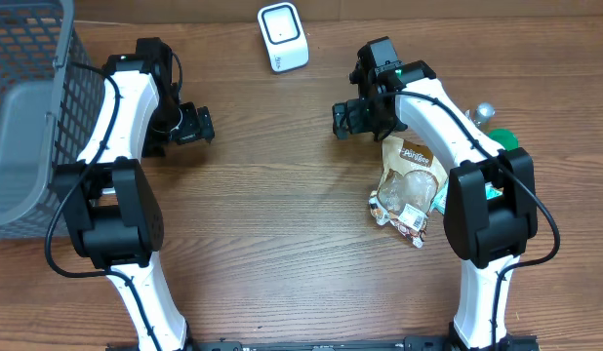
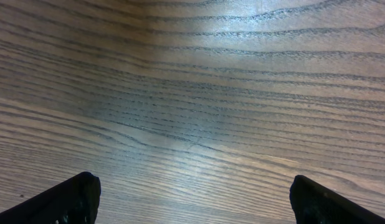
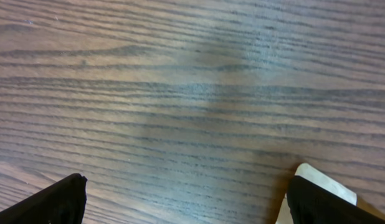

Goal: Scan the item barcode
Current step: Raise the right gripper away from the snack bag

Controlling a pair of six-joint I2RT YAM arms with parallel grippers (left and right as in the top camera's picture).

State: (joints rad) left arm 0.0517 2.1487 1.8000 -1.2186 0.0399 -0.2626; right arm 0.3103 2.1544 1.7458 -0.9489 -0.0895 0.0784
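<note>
The item, a tan and clear snack bag (image 1: 409,185), lies flat on the wooden table beside my right arm. The white barcode scanner (image 1: 282,37) stands at the back centre. My right gripper (image 1: 341,119) hovers above and left of the bag, open and empty. In the right wrist view the right gripper (image 3: 186,202) shows bare wood between its jaws, and a pale bag corner (image 3: 323,180) peeks out by the right finger. My left gripper (image 1: 208,125) is open over bare table on the left. The left wrist view of the left gripper (image 2: 192,199) shows only wood grain.
A grey mesh basket (image 1: 28,117) fills the far left edge. By the right arm's elbow lie a green object (image 1: 508,139) and a silver knob (image 1: 485,112). Wooden tabletop spreads between the two grippers.
</note>
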